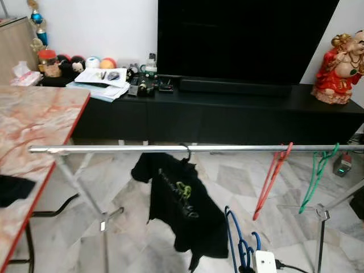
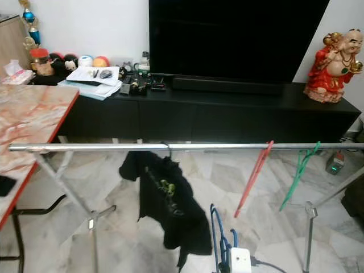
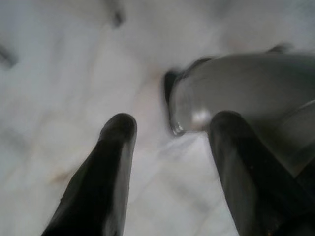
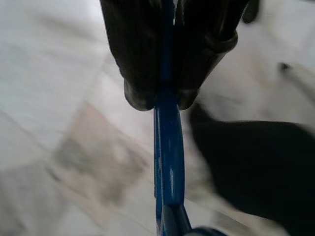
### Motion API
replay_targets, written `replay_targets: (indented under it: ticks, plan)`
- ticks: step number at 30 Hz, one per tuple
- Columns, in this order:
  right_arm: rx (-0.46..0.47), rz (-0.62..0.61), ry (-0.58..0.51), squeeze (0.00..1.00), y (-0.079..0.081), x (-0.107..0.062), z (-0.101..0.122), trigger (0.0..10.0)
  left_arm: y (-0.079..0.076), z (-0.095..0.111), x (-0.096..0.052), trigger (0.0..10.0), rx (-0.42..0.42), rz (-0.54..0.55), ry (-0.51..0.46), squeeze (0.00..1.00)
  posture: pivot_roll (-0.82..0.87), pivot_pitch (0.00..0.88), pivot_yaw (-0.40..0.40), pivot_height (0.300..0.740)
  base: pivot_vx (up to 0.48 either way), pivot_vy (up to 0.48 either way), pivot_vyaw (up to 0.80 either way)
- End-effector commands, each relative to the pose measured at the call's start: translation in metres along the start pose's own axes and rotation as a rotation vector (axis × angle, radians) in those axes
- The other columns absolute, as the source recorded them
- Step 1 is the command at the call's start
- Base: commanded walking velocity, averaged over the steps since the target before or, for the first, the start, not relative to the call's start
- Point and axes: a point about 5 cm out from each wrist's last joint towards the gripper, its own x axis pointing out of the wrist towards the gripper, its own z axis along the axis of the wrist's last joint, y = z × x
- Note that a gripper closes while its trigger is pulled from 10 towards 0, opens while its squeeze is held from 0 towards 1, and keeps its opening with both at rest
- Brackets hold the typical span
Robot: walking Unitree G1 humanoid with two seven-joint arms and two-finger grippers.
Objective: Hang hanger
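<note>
Three items already hang on the silver rail [image 1: 170,149] crossing the room: a black shirt [image 1: 182,205] on its hanger, a red hanger [image 1: 272,179] and a green hanger [image 1: 316,175]. The blue hanger [image 1: 234,242] sits below the rail, not yet hooked, so the hanging looks undone. The right gripper [image 4: 161,98] pinches its blue bar; the left gripper [image 3: 167,147] hangs with fingers spread, empty.
</note>
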Motion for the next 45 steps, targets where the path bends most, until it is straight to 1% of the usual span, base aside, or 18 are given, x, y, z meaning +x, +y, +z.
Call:
replay_targets:
  ticks: [1, 31, 32, 33, 35, 40, 41, 42, 45]
  plan:
    - [-0.003, -0.004, -0.012, 0.00, 0.001, 0.002, 0.005, 10.0, -0.001, -0.004, 0.000, 10.0, 0.003, -0.014, 0.015, 0.00, 0.16, 0.000, -0.091, 0.740, 0.307, 0.000, 0.00]
    - [-0.002, -0.010, -0.014, 0.00, 0.000, 0.002, 0.006, 10.0, -0.001, -0.004, 0.000, 10.0, 0.003, -0.014, 0.014, 0.00, 0.16, 0.000, -0.091, 0.740, 0.307, 0.000, 0.00]
    - [-0.018, 0.107, -0.004, 0.00, 0.018, 0.006, 0.014, 10.0, 0.000, -0.003, 0.000, 10.0, 0.010, -0.014, 0.022, 0.00, 0.14, 0.000, -0.074, 0.740, 0.000, 0.000, 0.00]
    - [-0.023, 0.166, -0.015, 0.00, 0.027, 0.008, 0.022, 10.0, 0.001, -0.003, 0.000, 10.0, 0.013, -0.013, 0.026, 0.00, 0.14, 0.000, -0.073, 0.740, 0.000, 0.000, 0.00]
    - [-0.014, 0.179, -0.036, 0.00, 0.028, 0.009, 0.026, 10.0, 0.001, -0.003, 0.000, 10.0, 0.013, -0.012, 0.026, 0.00, 0.14, 0.000, -0.073, 0.740, 0.000, 0.000, 0.00]
    - [-0.020, 0.203, -0.054, 0.00, 0.033, 0.010, 0.031, 10.0, 0.001, -0.003, 0.000, 10.0, 0.012, -0.012, 0.025, 0.00, 0.14, 0.000, -0.071, 0.740, 0.000, 0.000, 0.00]
    - [-0.029, 0.225, -0.059, 0.00, 0.041, 0.010, 0.030, 10.0, 0.001, -0.002, 0.000, 10.0, 0.010, -0.007, 0.018, 0.00, 0.13, 0.000, -0.069, 0.740, -0.251, 0.000, 0.00]
    - [-0.034, 0.232, -0.059, 0.00, 0.044, 0.010, 0.030, 10.0, 0.002, -0.002, 0.000, 10.0, 0.012, -0.001, 0.017, 0.00, 0.13, 0.000, -0.070, 0.740, -0.251, 0.000, 0.00]
    - [-0.032, 0.241, -0.054, 0.00, 0.045, 0.010, 0.029, 10.0, 0.001, -0.002, 0.000, 10.0, -0.009, -0.003, 0.014, 0.00, 0.14, 0.000, -0.070, 0.740, -0.480, 0.000, 0.00]
